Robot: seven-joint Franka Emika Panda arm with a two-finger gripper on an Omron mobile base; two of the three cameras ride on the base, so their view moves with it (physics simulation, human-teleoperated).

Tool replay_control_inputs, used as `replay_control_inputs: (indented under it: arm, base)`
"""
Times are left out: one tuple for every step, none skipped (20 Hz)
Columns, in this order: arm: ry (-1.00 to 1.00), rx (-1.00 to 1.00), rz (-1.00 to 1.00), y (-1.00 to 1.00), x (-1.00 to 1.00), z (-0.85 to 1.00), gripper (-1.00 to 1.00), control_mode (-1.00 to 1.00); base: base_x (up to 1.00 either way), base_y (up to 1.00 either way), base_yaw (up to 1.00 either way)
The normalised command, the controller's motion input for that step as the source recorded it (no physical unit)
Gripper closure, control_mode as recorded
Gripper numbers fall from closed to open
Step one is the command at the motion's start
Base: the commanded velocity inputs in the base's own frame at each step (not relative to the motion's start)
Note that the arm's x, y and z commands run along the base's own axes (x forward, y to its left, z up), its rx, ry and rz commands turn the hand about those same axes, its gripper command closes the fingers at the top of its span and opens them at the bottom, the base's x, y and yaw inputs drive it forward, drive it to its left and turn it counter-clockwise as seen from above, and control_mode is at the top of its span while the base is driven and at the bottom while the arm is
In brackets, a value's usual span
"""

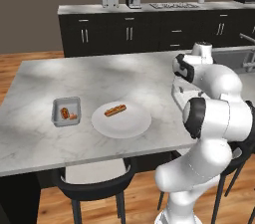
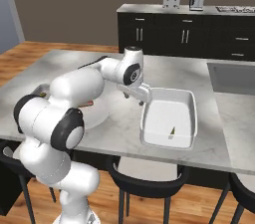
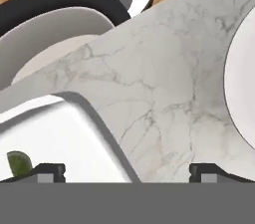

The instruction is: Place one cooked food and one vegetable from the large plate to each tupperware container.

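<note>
**Inspector:** Count the task items.

**Assistant:** One large plate (image 1: pixel 122 121), round and white, on the marble island (image 1: pixel 99 76). It carries a single cooked item, a hot dog (image 1: pixel 115 110), lying near its far side. Two tupperware containers: one small grey container (image 1: pixel 66 111) just left of the plate, apart from it, and one white container (image 2: pixel 169 118) well to the plate's right, near the island's front edge.

**Inspector:** Contents?

**Assistant:** The grey container holds two small pieces, one reddish-brown and one orange; what they are is too small to make out. The white container holds one small dark green piece (image 2: pixel 172 131) towards its near end. In the hand view that piece (image 3: pixel 19 163) is cut off at the bottom.

**Inspector:** The gripper?

**Assistant:** The gripper (image 2: pixel 139 97) hangs above the bare marble beside the white container's left rim. In the hand view its fingertips (image 3: pixel 49 170) stand wide apart, one over the container's corner, the other over the marble, with nothing between them.

**Inspector:** Anything obscured?

**Assistant:** In the right base view the arm covers most of the plate; in the left base view the arm hides most of the white container. Three dark stools (image 2: pixel 149 180) show partly under the island's edge.
</note>
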Motion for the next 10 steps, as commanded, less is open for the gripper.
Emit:
replay_control_inputs:
  arm:
    - [0.08,0.08,-0.42,1.00,0.00,0.20,-1.00,-1.00]
    - [0.13,0.09,-0.41,1.00,0.11,0.13,-1.00,-1.00]
    - [0.15,0.08,-0.46,0.98,0.25,0.06,-1.00,-1.00]
    - [0.08,0.10,-0.52,0.81,0.20,0.19,-1.00,-1.00]
    - [0.07,0.09,-0.51,0.83,0.17,0.21,-1.00,-1.00]
    - [0.05,0.07,-0.49,0.90,0.16,0.21,-1.00,-1.00]
    - [0.05,0.04,-0.49,0.94,0.25,0.13,-1.00,-1.00]
    - [0.06,0.02,-0.47,1.00,0.38,0.00,-1.00,-1.00]
    - [0.09,0.03,-0.43,1.00,0.47,0.00,-1.00,-1.00]
    - [0.13,0.04,-0.36,1.00,0.44,-0.08,-1.00,-1.00]
  base:
    - [0.00,0.00,0.00]
    - [0.00,0.00,0.00]
    - [0.00,0.00,0.00]
    - [0.00,0.00,0.00]
    - [0.00,0.00,0.00]
    - [0.00,0.00,0.00]
    - [0.00,0.00,0.00]
    - [0.00,0.00,0.00]
    - [0.00,0.00,0.00]
    - [0.00,0.00,0.00]
